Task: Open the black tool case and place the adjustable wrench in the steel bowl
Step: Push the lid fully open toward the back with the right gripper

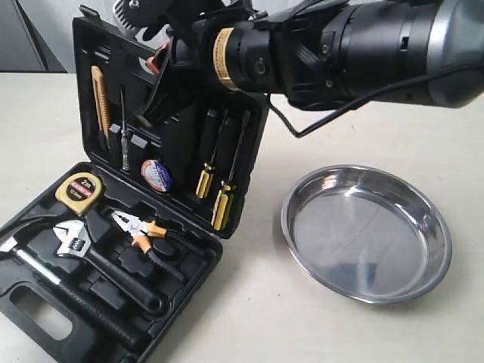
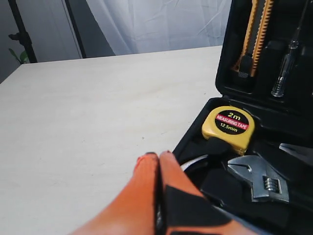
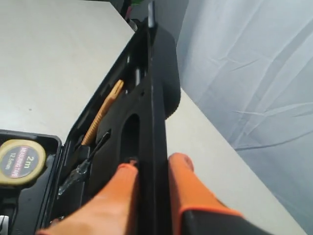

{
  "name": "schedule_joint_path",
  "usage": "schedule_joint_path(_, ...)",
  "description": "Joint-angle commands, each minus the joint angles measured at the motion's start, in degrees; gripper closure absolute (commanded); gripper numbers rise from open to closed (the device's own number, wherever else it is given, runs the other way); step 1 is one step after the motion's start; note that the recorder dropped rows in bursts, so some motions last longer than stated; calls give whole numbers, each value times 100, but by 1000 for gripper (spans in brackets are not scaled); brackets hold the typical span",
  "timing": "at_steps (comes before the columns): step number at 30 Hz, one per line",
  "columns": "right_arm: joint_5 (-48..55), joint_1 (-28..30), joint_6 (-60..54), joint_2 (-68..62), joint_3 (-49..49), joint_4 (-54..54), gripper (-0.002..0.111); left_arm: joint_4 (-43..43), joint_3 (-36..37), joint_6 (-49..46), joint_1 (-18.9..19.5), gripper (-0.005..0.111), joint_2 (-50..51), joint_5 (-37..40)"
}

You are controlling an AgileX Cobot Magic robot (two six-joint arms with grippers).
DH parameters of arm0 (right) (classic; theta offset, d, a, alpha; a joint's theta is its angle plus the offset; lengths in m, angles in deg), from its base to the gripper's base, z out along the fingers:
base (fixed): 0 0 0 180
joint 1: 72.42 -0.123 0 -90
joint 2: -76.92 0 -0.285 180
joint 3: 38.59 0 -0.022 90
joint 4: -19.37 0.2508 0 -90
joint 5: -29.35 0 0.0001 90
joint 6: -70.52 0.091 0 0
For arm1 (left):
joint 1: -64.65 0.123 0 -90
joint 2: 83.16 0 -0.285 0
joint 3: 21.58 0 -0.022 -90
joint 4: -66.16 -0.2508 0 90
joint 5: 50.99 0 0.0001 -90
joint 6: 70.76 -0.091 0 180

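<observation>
Pale tabletop [image 1: 302, 318], white curtains [image 3: 244, 73] behind: right gripper [image 3: 154, 162] pinches black tool case [image 1: 181, 151] by its lid, left gripper [image 2: 159, 155] closed.

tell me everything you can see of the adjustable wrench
The adjustable wrench is short, with a shiny silver metal head, a knurled adjusting screw and a black handle. It lies flat and diagonal in its moulded slot in the base of the open black tool case, between the hammer and the orange-handled pliers, with its head near the yellow tape measure. No end effector touches it. The left end effector hovers shut by the case edge.
</observation>
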Motion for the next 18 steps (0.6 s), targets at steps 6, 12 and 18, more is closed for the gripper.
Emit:
schedule_joint_path(6, -187, 1103, 151, -113, -88, 417, 109, 17, -16, 7, 22, 107, -15, -33)
schedule_joint_path(12, -323, 1256, -153, -705, -183, 405, 109, 17, -16, 7, 22, 107, -15, -33)
schedule_joint_path(18, 69, 1256, -153, -1004, -388, 405, 97, 17, -16, 7, 22, 107, -15, -33)
